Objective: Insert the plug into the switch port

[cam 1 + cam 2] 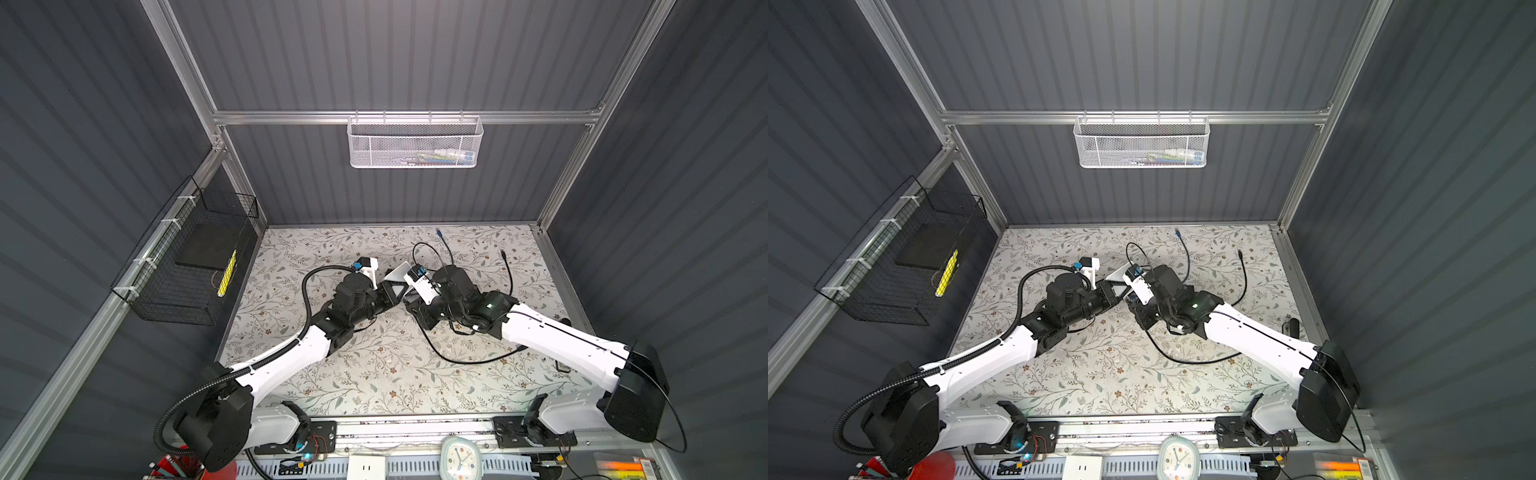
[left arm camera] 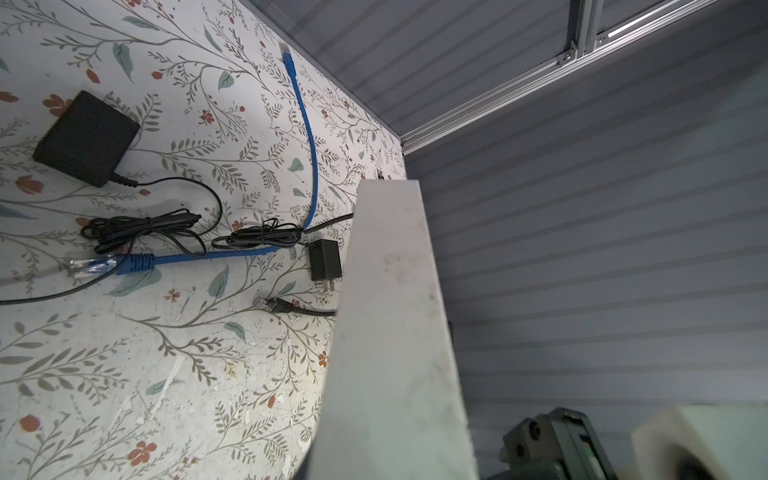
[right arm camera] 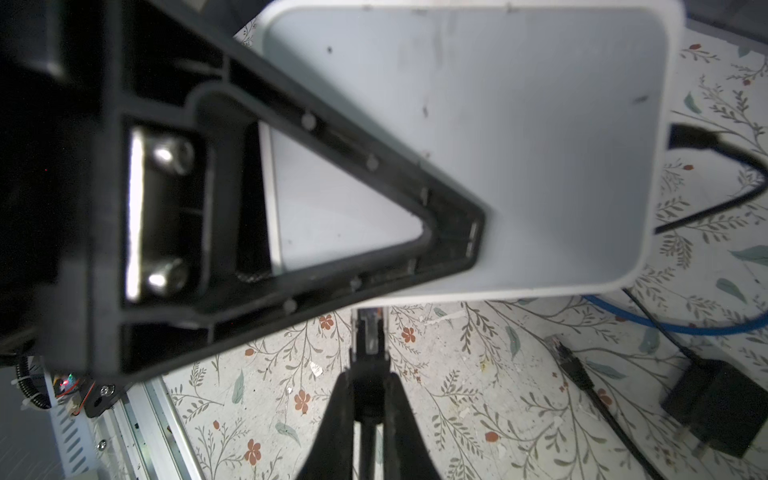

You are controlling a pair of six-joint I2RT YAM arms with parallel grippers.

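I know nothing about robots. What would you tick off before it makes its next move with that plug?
1. Left hand clamped on the white switch: ok.
2. Switch lifted clear of the table and tilted: ok.
3. Right hand shut on the plug: ok.
4. Plug tip pointing at the switch's near edge: ok.
5. Plug lined up with a port: cannot tell, no port shows in any view.
6. Black cable by the right arm lying slack on the table: ok.
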